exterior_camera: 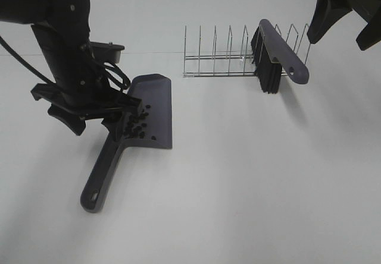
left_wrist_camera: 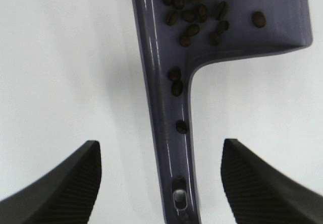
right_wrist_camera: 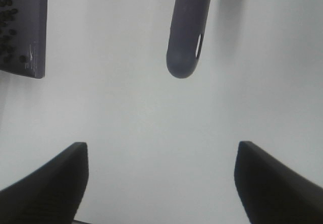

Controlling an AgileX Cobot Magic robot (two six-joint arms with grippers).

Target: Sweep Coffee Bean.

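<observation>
A grey-purple dustpan (exterior_camera: pixel 156 100) lies flat on the white table, handle toward the front. The coffee beans (exterior_camera: pixel 136 125) lie in a loose cluster inside it near the handle; the left wrist view shows them in the pan (left_wrist_camera: pixel 194 17), with a few down the handle channel (left_wrist_camera: pixel 161 133). My left gripper (exterior_camera: pixel 95 121) is open above the handle's root, its fingers (left_wrist_camera: pixel 65 183) on either side and apart from it. A brush (exterior_camera: pixel 278 55) with black bristles leans in the wire rack. My right gripper (exterior_camera: pixel 345 20) is open and empty, raised at the far right, beyond the brush handle's end (right_wrist_camera: pixel 184 37).
A wire rack (exterior_camera: pixel 220 59) stands at the back middle and holds the brush. The dustpan's corner with beans shows in the right wrist view (right_wrist_camera: pixel 30 42). The white table (exterior_camera: pixel 250 181) stretches to the front and right.
</observation>
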